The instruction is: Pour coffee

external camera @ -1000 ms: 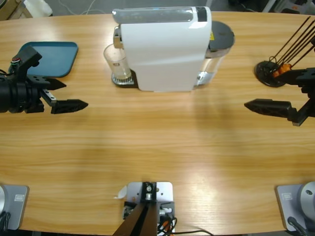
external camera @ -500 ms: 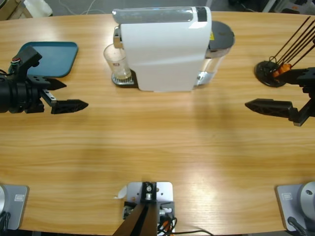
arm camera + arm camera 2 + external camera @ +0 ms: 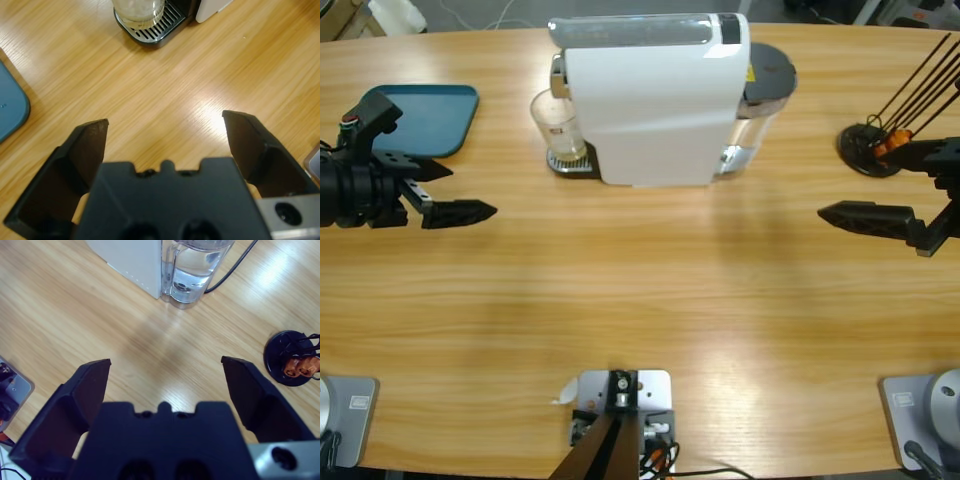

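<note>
- The white coffee machine (image 3: 655, 100) stands at the upper middle of the high view, on the wooden worktop (image 3: 640, 300).
- A clear glass (image 3: 558, 125) sits on the machine's drip tray (image 3: 570, 163), against the machine's left side in the high view.
- In the left wrist view the glass (image 3: 138, 10) shows at the top edge, standing on the slotted metal grille of the drip tray (image 3: 160, 27); it is empty, with no coffee in it.
- The left hand (image 3: 455, 190) comes in from the left edge of the high view, its jaws spread wide with nothing between them, only bare wood below. It is well apart from the glass, lower and to the left of it.
- A teal tray (image 3: 430, 118) lies at the upper left of the high view, just above the left hand; its rounded corner (image 3: 10, 107) shows at the left edge of the left wrist view.
- The right hand (image 3: 865, 215) comes in from the right edge of the high view, also released, holding nothing, over bare worktop.
- The right wrist view looks toward the machine's clear water tank (image 3: 195, 270) at the top middle, with water in it and a black cable (image 3: 232, 267) running off to the upper right.
- A round black stand (image 3: 870, 148) with thin dark rods rising from it sits at the upper right of the high view, near the right hand; brown-orange pieces (image 3: 300, 366) rest on it in the right wrist view.
</note>
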`<control>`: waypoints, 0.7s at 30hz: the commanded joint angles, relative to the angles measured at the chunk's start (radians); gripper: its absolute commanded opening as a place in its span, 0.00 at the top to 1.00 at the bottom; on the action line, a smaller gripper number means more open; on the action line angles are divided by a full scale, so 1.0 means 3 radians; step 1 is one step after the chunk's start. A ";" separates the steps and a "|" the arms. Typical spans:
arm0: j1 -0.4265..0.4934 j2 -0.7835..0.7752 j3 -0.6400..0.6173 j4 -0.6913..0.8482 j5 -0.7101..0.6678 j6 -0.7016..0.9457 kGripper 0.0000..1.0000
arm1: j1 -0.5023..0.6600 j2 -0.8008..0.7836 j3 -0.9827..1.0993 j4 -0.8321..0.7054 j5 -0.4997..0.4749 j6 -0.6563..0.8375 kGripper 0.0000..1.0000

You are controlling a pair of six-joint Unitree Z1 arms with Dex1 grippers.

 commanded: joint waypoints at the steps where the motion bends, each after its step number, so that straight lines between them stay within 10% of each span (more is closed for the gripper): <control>1: 0.0024 -0.0063 0.0098 -0.0022 -0.0056 0.0036 0.01 | 0.0026 -0.0002 0.0083 0.0042 -0.0061 -0.0044 0.00; 21: 0.0045 0.0155 0.0077 -0.0262 -0.0061 0.0335 0.00 | 0.0026 0.0030 0.0075 0.0042 -0.0061 -0.0044 0.00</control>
